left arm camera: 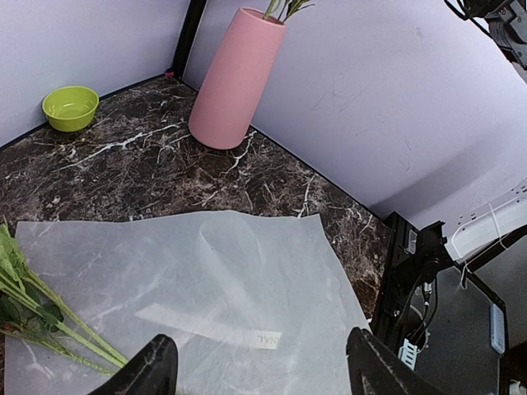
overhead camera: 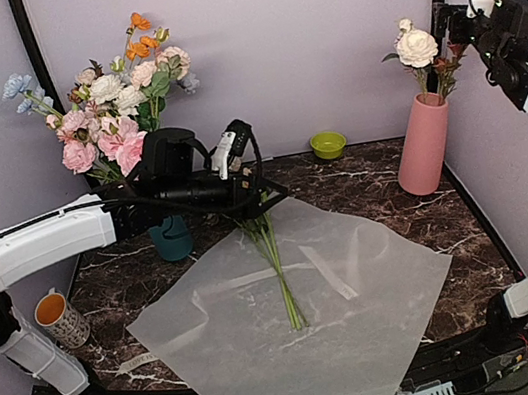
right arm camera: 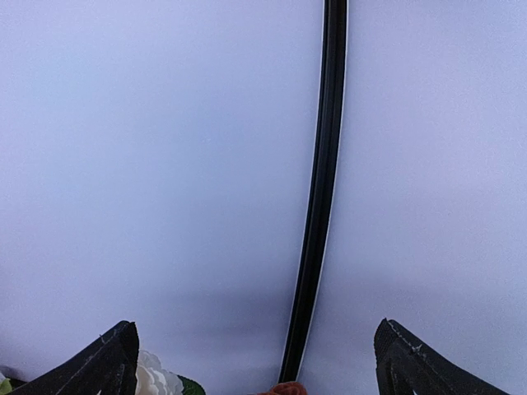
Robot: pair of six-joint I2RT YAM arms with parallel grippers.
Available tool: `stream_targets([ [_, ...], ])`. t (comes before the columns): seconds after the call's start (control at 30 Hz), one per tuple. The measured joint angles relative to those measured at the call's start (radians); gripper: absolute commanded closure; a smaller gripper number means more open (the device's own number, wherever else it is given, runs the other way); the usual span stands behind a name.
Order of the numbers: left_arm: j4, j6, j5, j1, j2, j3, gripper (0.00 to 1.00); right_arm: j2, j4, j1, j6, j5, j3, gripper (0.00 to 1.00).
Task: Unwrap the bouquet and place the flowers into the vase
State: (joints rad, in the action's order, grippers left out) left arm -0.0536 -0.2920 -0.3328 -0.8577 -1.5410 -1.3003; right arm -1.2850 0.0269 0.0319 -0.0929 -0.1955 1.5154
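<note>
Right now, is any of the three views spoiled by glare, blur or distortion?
Top external: evenly lit and sharp, with only a mild sheen on the paper; the corner posts slant from perspective. Left wrist: sharp but tilted, so the vase looks as if it leans. Right wrist: mostly blank wall with a soft shadow band low down; a white bloom is cut off at the bottom edge.

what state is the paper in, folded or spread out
Spread out: the paper lies flat and unfolded, with loose stems resting across it.
</note>
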Motion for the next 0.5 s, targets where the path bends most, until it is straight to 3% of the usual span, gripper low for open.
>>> stream_targets([
  [0.5,0.001,0.000,-0.022,-0.001,-0.057,-0.051,0.29,0.002,0.194,-0.093,0.024,-0.011,-0.152,0.01],
])
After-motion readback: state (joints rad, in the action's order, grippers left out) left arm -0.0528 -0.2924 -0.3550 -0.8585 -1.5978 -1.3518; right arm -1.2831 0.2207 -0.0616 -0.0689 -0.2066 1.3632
